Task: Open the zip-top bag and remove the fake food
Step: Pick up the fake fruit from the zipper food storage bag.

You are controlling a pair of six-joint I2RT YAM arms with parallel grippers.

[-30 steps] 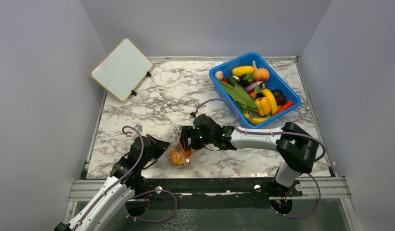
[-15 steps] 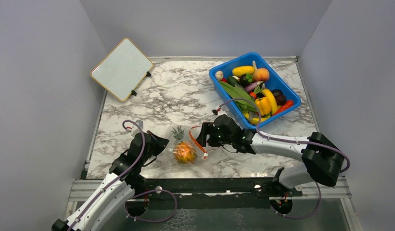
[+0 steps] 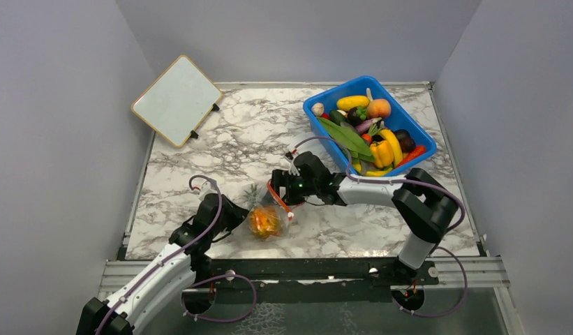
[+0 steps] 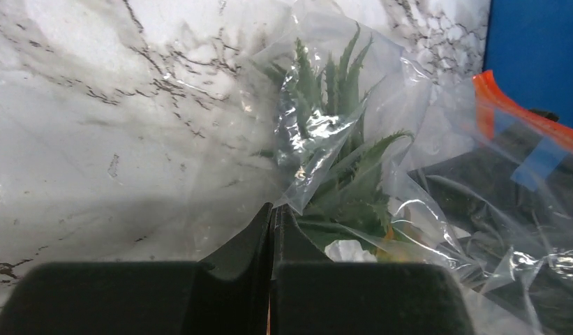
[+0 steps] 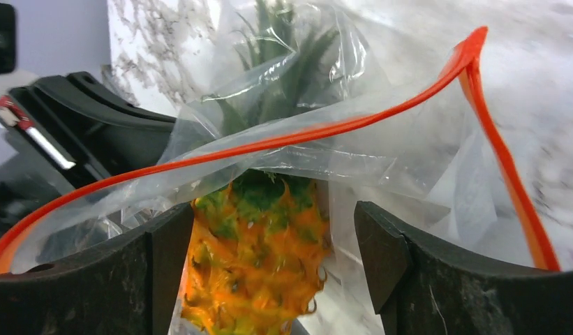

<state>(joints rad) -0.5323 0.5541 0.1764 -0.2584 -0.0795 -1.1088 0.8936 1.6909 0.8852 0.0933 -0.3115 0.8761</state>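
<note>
A clear, crinkly plastic zip-top bag [image 3: 273, 207] with a thin red-orange zip strip [image 5: 353, 125] lies on the white, grey-veined marble table [image 3: 227, 143], near its front edge and between the two arms. Inside it sits an orange plastic toy pineapple [image 3: 264, 221] with a spiky green crown [image 4: 339, 174] that points away from the arm bases. The left gripper [image 4: 273, 223] comes in from the bag's left side, its black fingers [image 4: 234, 244] pressed together on a fold of the clear film. The bag's mouth gapes toward the right gripper [image 5: 273, 230], the zip strip running as an open loop across that wrist's view. The right gripper's two black fingers [image 5: 388, 258] stand wide apart, one on either side of the pineapple's orange body. Whether they touch it or the film cannot be told. Farther back on the right of the table rests a blue rectangular plastic bin [image 3: 316, 114] heaped with bright toy fruits and vegetables, a yellow banana [image 3: 391, 143] and a long green leaf [image 3: 346, 137] among them. A small wood-framed whiteboard [image 3: 176, 100] leans at the back left corner. Any writing on its face is too small to read.
</note>
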